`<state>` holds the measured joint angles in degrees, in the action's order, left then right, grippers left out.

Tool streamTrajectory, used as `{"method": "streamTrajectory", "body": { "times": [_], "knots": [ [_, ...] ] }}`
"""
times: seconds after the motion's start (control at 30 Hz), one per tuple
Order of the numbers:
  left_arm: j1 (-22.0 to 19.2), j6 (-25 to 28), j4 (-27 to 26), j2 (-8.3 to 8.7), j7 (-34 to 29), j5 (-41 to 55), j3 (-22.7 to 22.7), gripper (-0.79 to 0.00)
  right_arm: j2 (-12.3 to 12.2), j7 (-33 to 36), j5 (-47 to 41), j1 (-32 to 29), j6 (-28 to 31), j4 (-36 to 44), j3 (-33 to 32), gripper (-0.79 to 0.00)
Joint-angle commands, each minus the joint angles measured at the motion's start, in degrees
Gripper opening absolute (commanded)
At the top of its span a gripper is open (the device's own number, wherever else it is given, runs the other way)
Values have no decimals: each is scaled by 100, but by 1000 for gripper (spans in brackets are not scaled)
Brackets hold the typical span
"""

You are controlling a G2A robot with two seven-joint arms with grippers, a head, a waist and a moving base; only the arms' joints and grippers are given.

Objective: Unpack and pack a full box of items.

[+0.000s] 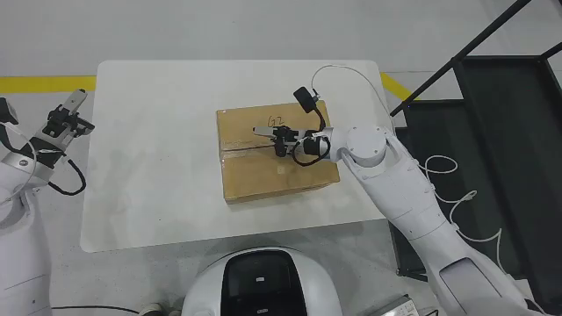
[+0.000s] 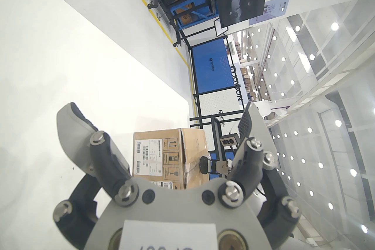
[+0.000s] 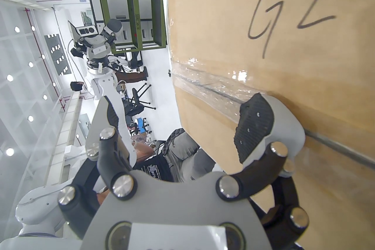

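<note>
One closed cardboard box (image 1: 255, 175) lies flat on the one white table (image 1: 149, 158), about at its middle, with a pen mark on its top. Two grippers are in view. The right gripper (image 3: 181, 115) hangs over the top of the box, its fingers spread wide and gripping nothing; one black pad (image 3: 255, 128) sits right at the strip of clear tape (image 3: 211, 84) that runs along the box's middle seam. The left gripper (image 2: 160, 119) is well apart from the box, at the table's edge, with its fingers also wide open and holding nothing. Around the table is a pale grey floor with one yellow line (image 1: 44, 82). Beyond the box stands a dark metal frame (image 1: 492, 114).
</note>
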<state>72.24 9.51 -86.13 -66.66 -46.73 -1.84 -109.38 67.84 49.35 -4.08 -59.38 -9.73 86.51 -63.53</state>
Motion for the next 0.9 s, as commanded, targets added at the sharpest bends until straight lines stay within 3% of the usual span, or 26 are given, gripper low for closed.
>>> {"method": "streamTrajectory", "body": {
  "times": [0.0, 0.43, 0.7, 0.87],
  "knots": [
    [0, 0, 0, 0, 0, 0, 0, 0, -51, -8, 119, -115, -40, 89, -175, 0],
    [0, 0, 0, 0, 0, 0, 0, 0, -430, 132, 863, -957, -301, 584, -1669, 0],
    [0, 0, 0, 0, 0, 0, 0, 0, -549, -135, 565, -1541, -238, 826, -2589, 0],
    [0, 0, 0, 0, 0, 0, 0, 0, -565, -229, -80, -1741, 209, 880, -2996, 0]
  ]
}}
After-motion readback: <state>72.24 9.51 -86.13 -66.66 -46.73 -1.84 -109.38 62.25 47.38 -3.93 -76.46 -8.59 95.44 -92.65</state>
